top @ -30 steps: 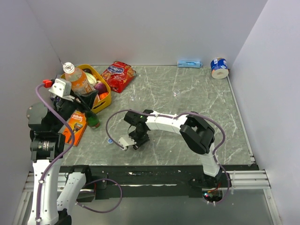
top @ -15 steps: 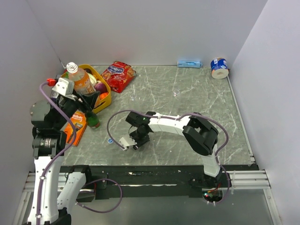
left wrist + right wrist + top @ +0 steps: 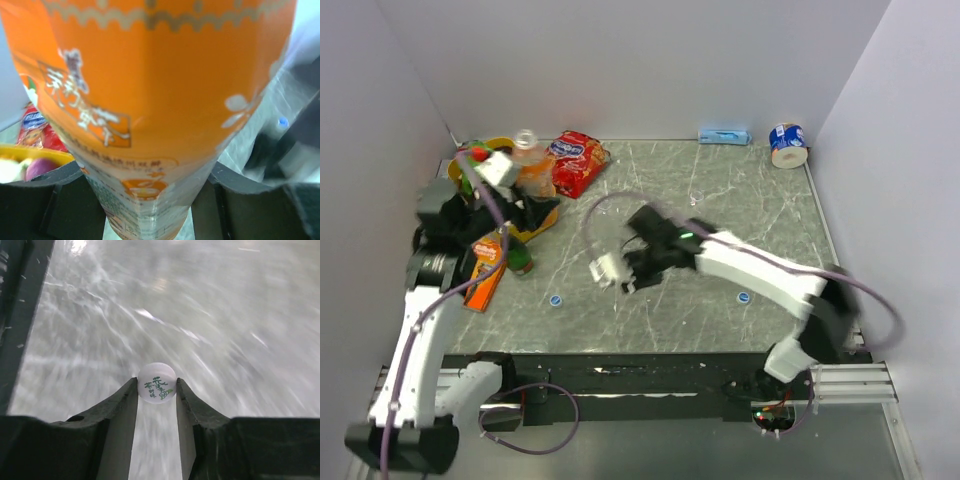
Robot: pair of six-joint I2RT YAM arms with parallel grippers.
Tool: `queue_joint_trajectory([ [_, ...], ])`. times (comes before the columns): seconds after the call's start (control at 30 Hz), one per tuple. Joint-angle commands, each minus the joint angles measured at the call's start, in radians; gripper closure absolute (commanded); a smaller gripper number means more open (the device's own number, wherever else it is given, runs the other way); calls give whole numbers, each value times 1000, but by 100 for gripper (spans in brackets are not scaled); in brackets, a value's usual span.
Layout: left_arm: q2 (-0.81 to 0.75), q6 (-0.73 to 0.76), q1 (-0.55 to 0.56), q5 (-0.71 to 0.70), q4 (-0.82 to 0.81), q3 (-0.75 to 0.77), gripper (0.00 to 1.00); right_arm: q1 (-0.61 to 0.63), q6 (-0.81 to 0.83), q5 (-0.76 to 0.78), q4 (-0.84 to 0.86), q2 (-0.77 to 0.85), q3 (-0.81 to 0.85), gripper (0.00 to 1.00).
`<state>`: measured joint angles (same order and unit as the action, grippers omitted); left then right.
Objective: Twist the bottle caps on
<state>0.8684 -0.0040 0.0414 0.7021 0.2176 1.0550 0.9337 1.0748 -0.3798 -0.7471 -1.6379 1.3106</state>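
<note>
Top external view, near edge: two blue caps lie flat on the grey marbled table point(image 3: 770, 215), the left blue cap point(image 3: 555, 299) and the right blue cap point(image 3: 744, 297), well apart. The right arm point(image 3: 750, 265) reaches between them toward the table's middle; its tip is blurred here.

Right wrist view: the right gripper point(image 3: 156, 388) has both fingers pressed against the rim of the pale cap point(image 3: 157, 381). The cap is pinched at the fingertips with its green print facing the camera. The table behind it is smeared.

Farther left, the dark green bottle point(image 3: 519, 259) stands just beside the orange packet point(image 3: 480, 276).

Beyond these, the left gripper point(image 3: 533, 203) is clamped on the orange drink bottle point(image 3: 531, 170). The bottle is held about upright, its open neck pointing up. In the left wrist view its orange label fills the frame, the body passing between the dark fingers point(image 3: 60, 200).

The yellow basket point(image 3: 498, 143) sits just behind, with the red snack bag point(image 3: 578, 160) to its right.

Far wall: the blue packet point(image 3: 724, 135) and, in the far right corner, the blue-and-white paper roll point(image 3: 787, 144).
</note>
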Motion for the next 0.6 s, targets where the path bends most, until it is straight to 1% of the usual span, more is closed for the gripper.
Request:
queue_joint_trajectory([
  [0.0, 82, 319, 124, 102, 97, 42, 99, -67, -148, -47, -199, 312, 85, 71],
  [0.03, 84, 361, 179, 108, 100, 21, 99, -85, -160, -38, -213, 349, 90, 72],
  [0.07, 84, 407, 208, 111, 103, -33, 99, -94, -182, -31, -219, 415, 98, 73],
  [0.1, 74, 477, 237, 111, 98, -67, 99, -102, -191, -24, -227, 444, 102, 73],
  [0.13, 64, 505, 288, 114, 85, -107, 99, -104, -205, -5, -241, 470, 108, 74],
  [0.17, 51, 530, 307, 123, 54, -194, 99, -104, -213, 5, -251, 508, 128, 74],
  [0.2, 19, 567, 327, 132, 27, -240, 99, -104, -216, 4, -268, 519, 147, 74],
  [0.23, 0, 573, 371, 129, -3, -286, 99, -104, -228, 1, -294, 523, 170, 74],
  [0.27, -37, 570, 399, 116, -35, -376, 99, -105, -239, 1, -308, 517, 220, 74],
  [0.3, -54, 569, 425, 103, -109, -418, 99, -104, -246, -5, -326, 504, 251, 73],
  [0.33, -68, 573, 481, 73, -138, -456, 99, -104, -243, -22, -374, 488, 281, 73],
  [0.37, -74, 576, 511, 54, -167, -514, 99, -92, -242, -24, -391, 454, 335, 73],
  [0.43, -63, 581, 583, 4, -210, -550, 99, -72, -214, -24, -420, 411, 380, 73],
  [0.57, 19, 512, 627, -27, -259, -558, 99, -6, -112, -21, -483, 357, 443, 72],
])
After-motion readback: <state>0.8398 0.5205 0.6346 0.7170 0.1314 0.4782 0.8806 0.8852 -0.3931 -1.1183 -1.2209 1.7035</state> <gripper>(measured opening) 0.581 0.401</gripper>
